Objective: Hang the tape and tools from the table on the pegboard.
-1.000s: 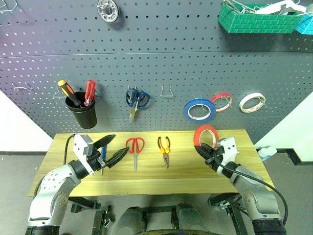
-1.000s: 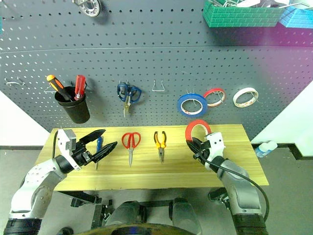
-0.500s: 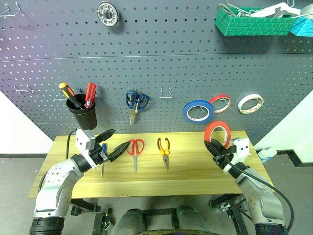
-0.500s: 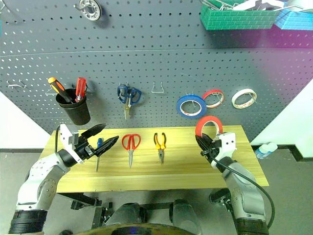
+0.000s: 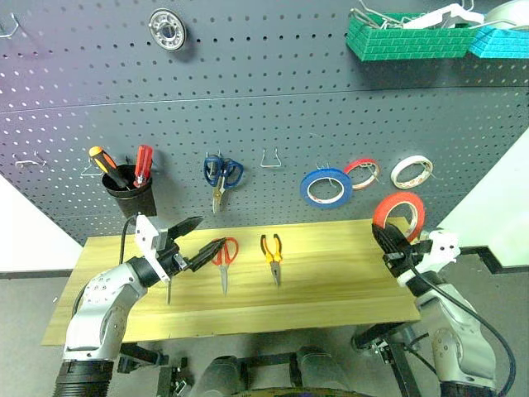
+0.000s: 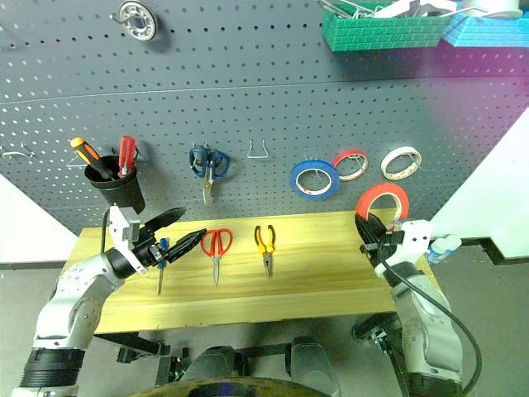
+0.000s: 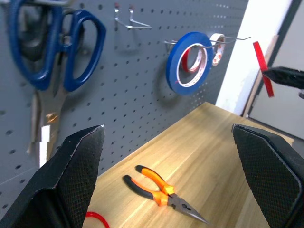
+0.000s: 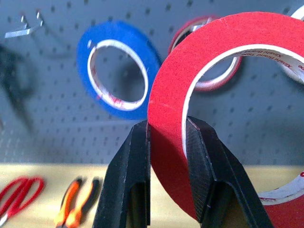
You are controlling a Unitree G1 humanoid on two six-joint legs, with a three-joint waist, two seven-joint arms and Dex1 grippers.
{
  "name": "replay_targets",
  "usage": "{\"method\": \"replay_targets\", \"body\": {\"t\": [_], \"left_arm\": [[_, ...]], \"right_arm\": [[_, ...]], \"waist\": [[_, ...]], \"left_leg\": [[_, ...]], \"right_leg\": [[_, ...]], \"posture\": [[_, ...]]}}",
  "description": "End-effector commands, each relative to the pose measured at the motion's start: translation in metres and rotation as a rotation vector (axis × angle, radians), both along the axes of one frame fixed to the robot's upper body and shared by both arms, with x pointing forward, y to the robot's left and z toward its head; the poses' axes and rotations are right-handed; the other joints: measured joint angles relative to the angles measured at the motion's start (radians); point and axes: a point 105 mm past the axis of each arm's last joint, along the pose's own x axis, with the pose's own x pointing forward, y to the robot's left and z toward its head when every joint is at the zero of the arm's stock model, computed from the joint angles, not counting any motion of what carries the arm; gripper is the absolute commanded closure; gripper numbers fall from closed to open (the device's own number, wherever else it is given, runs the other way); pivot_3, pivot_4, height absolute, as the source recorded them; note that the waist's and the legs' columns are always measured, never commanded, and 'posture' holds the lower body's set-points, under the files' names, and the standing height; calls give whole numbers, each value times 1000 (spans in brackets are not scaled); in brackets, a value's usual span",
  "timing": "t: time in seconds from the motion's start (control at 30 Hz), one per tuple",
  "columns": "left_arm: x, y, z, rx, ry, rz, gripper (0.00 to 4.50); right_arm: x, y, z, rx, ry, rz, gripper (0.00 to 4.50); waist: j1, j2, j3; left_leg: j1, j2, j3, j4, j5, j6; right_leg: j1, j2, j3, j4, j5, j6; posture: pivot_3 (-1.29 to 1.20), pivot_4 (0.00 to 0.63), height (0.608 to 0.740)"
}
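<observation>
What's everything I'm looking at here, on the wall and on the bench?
pegboard: one, dark grey, back wall
table: one, light wood
tape: one, red, held upright above table's right end
pliers: one, orange-black, on table
red scissors: one, on table
blue screwdriver: one, on table
blue scissors: one, hung
blue tape: one, hung
red-white roll: one, hung
white roll: one, hung
black cup: one, holding two screwdrivers
green basket: one, top right
left gripper: open
right gripper: shut on tape
</observation>
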Motion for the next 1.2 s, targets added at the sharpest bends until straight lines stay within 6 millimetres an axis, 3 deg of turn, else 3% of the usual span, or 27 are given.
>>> {"method": "replay_targets", "body": {"t": [0.03,0.17,0.47,0.87,1.2], "left_arm": [[2,0,10,9,-40,-6,0],[2,-2,10,4,-40,-3,0],[-1,-6,9,0,-36,-3,0],[-9,-6,10,2,-30,10,0],[-10,-8,9,0,-25,7,0]], "right_arm": [[7,9,32,-17,-119,38,3821],[15,13,40,-14,-142,54,3821],[41,9,37,-57,-135,56,3821],[57,10,27,-86,-122,81,3821],[60,11,18,-151,-94,86,512]], "waist": [[-3,0,0],[-7,0,0],[-7,0,0],[5,0,0],[21,0,-1]], "left_leg": [[0,0,0,0,0,0],[0,0,0,0,0,0],[0,0,0,0,0,0],[0,0,0,0,0,0],[0,0,0,0,0,0]], "right_leg": [[0,0,0,0,0,0],[0,0,0,0,0,0],[0,0,0,0,0,0],[0,0,0,1,1,0],[0,0,0,1,1,0]], "posture": [[-116,0,734],[-112,0,734],[-86,0,734],[-50,0,734],[-44,0,734]]}}
